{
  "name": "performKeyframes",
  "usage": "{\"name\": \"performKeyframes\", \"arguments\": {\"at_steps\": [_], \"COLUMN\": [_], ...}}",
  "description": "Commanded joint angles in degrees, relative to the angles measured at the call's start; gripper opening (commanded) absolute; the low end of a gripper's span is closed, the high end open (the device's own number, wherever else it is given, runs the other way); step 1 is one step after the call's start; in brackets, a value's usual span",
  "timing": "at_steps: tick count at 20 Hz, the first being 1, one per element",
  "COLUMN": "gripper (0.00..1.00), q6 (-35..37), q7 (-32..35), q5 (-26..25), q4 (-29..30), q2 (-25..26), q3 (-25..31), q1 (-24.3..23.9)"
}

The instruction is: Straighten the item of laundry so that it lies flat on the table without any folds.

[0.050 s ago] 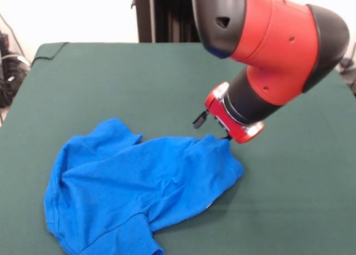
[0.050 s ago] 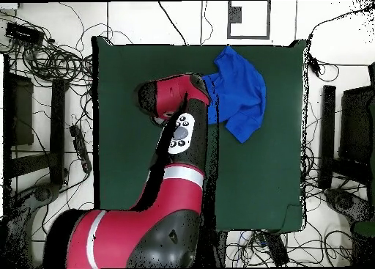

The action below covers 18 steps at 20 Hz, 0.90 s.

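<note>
Blue T-shirt [image 1: 139, 183] crumpled with folds on green surface [image 1: 111, 83], plain side up. Claw [image 1: 227, 137] at its upper corner, touching the cloth; clenched or released, can't tell.

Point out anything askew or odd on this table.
The blue T-shirt lies crumpled, with creases and a sleeve folded over, near one edge of the green table. The gripper sits at its bunched corner; nothing else stands out.
</note>
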Motion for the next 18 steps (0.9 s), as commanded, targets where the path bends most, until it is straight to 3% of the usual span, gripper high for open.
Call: {"name": "performKeyframes", "arguments": {"at_steps": [1, 8, 12, 15, 16, 18], "gripper": [1.00, 1.00, 1.00, 1.00, 0.00, 0.00], "q6": [-5.05, -27.06, -32.14, -31.24, -31.53, -31.25], "q7": [-12.78, -6.99, -0.58, 0.46, 0.85, 0.84], "q5": [-2.00, -4.90, -7.75, -9.00, -9.82, -9.75], "q4": [1.72, 7.18, 7.10, 5.98, 5.71, 5.60], "q2": [5.87, 5.63, 5.74, 6.06, 6.06, 6.06], "q3": [10.31, 13.58, 10.91, 9.76, 9.72, 9.83], "q1": [-1.95, -2.71, -0.42, 0.50, 0.57, 0.46]}}
